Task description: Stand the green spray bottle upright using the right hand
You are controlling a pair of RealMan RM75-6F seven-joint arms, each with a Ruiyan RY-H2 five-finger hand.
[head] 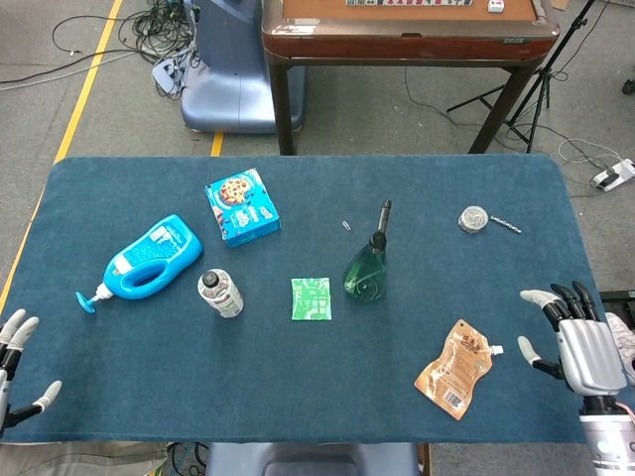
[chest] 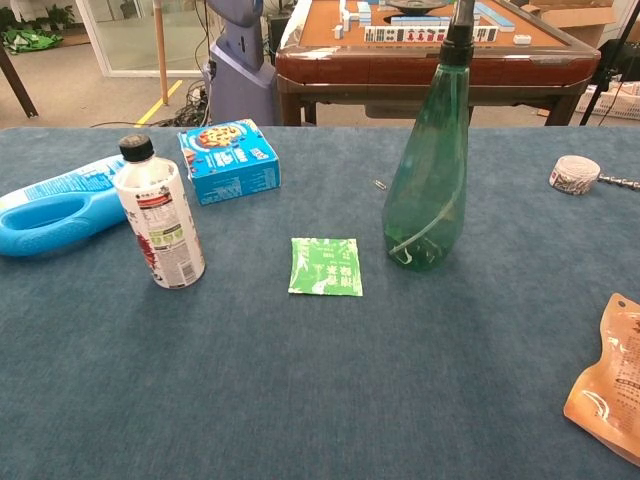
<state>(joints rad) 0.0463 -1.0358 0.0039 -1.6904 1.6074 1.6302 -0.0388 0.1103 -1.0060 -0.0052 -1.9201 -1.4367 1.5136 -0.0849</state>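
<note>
- The green spray bottle (chest: 428, 170) stood straight up on the blue table (head: 298, 387), near the middle, with nothing touching it.
- So the job looked done. I think nothing was left but to rest the arm.
- The right hand (head: 583, 343) was at the table's edge, at about 4 o'clock from the bottle and well apart from it. Its fingers were spread apart and it held nothing.
- The left hand (head: 14, 363) sat at the near left corner, at about 8 o'clock from the bottle, with fingers apart and empty too.
- The head view showed both hands. The chest view showed no hand at all.
- The chest view showed the bottle from the side, so you could tell it was not tipped. From above that was harder to tell.
- A small green packet (chest: 326, 266) lay at about 8 o'clock from the bottle, near it.
</note>
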